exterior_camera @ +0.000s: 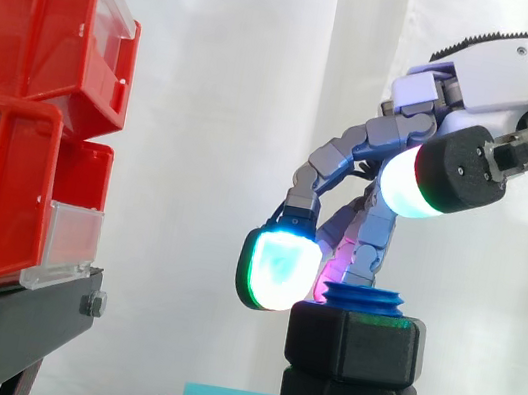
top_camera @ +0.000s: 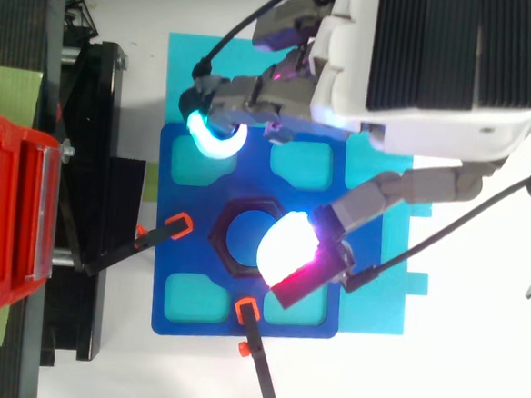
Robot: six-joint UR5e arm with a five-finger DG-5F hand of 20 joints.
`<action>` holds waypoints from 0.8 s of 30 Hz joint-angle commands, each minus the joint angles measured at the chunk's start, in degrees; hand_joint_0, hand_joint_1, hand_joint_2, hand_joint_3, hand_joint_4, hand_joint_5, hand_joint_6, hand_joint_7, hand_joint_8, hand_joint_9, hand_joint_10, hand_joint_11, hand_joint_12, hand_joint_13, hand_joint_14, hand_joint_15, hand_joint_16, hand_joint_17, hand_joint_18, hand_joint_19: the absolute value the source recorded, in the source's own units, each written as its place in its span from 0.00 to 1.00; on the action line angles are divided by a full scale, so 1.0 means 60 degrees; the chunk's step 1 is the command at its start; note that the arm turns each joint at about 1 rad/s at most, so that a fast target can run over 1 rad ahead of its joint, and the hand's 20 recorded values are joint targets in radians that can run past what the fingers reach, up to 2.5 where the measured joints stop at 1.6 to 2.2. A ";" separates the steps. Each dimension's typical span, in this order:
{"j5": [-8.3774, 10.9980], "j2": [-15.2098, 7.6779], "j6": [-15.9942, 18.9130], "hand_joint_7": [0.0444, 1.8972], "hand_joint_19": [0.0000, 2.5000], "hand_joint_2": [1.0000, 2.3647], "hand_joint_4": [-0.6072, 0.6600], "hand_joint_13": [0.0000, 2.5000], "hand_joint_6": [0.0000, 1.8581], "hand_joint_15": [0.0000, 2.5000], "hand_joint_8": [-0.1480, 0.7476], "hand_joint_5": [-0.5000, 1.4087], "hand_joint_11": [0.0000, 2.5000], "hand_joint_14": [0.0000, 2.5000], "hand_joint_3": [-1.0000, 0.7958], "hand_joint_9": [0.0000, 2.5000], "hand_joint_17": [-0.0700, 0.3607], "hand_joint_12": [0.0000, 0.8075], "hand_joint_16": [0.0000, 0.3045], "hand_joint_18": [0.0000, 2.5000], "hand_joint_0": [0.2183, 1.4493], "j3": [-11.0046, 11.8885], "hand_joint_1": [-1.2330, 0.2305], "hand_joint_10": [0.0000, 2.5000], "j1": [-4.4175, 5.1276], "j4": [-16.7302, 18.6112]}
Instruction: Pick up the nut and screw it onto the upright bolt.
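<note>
The hand (exterior_camera: 497,79) hangs above, its fingers (exterior_camera: 277,269) spread and gripping nothing, one pad over the 4 o'clock rim of the black nut (top_camera: 218,237), which lies at the palm's 7 o'clock, seemingly already seated round the upright blue bolt (exterior_camera: 362,297), its axis vertical.

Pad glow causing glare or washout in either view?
Side view: the cyan-white pad washes out at its centre; the black nut reads as a dark mass against the bright curtain. Top view: a white pad on the hand is blown out to flat white, covering part of the nut's rim.
</note>
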 commanded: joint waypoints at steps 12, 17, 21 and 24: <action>0.0355 -0.0001 0.0064 0.33 0.00 0.00 0.66 0.29 0.27 0.00 0.36 0.23 0.00 0.00 0.28 0.36 0.24 0.20 0.05 0.16 0.23 -0.0058 0.58 0.00 0.0428 -0.0097; 0.0370 -0.0001 0.0064 0.40 0.00 0.00 0.66 0.28 0.27 0.00 0.36 0.24 0.00 0.00 0.28 0.36 0.24 0.21 0.05 0.15 0.23 -0.0073 0.58 0.00 0.0487 -0.0156; 0.0340 -0.0001 0.0064 0.45 0.00 0.00 0.68 0.29 0.27 0.00 0.37 0.25 0.00 0.00 0.28 0.36 0.24 0.21 0.05 0.15 0.23 -0.0073 0.58 0.00 0.0487 -0.0156; 0.0311 -0.0001 0.0064 0.52 0.00 0.00 0.69 0.29 0.27 0.00 0.39 0.25 0.00 0.00 0.28 0.36 0.24 0.21 0.05 0.15 0.23 -0.0073 0.58 0.00 0.0487 -0.0229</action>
